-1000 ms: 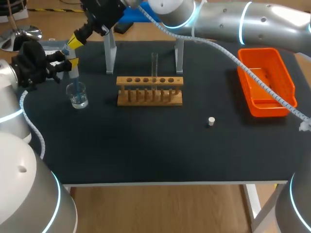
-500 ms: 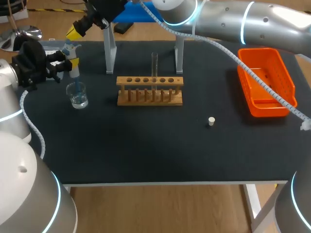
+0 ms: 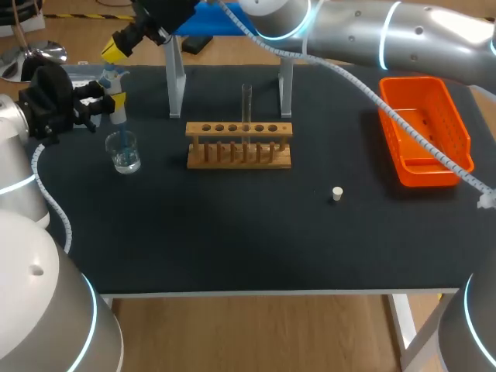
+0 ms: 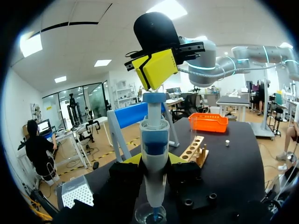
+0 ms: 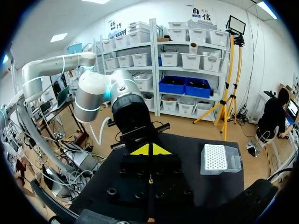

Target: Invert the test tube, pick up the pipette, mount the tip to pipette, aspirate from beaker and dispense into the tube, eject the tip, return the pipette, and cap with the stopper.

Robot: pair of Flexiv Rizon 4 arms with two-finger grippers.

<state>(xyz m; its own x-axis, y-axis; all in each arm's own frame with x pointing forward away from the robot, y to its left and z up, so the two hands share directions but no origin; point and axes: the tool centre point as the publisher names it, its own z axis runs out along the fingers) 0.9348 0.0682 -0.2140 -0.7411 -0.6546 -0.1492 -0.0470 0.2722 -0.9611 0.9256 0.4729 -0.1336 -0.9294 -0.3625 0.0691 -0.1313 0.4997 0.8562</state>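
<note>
- Writing: the pipette (image 4: 154, 140) has a blue band on a white body. Any print on it is too blurred to read.
- Left gripper (image 4: 155, 164): fingers clamped on the pipette from 2 sides, holding it upright. In the left wrist view only slivers of the yellow tips show past the pipette body.
- The tip (image 4: 154, 216) is mounted and dips into the beaker (image 3: 124, 152), which holds clear liquid. In the left wrist view the beaker is cut off under the gripper and only part of its rim shows.
- Right gripper (image 3: 116, 50): the 2 yellow tips are pressed together with nothing between them, directly over the plunger (image 4: 154, 97). Cannot tell whether they touch it.
- Right wrist view: the gripper's own fingers hide the pipette and beaker. The tip box (image 5: 219, 158) sits beside them on the table (image 3: 232, 232).
- Pose: the left arm (image 3: 23, 178) comes in at the table's left edge, fingers pointing sideways across the far-left corner. The right arm (image 3: 372, 39) stretches along the far edge past the middle, gripper angled down over the pipette.
- The test tube (image 3: 246, 103) stands upright in the wooden rack (image 3: 239, 145) mid-table, well apart from the beaker.
- The stopper (image 3: 336, 194) lies alone on the table, on the near right of the rack. The orange bin (image 3: 425, 132) is at the right edge.
- The blue and grey stand (image 3: 177, 85) is behind the rack, its top partly hidden by the right arm.
</note>
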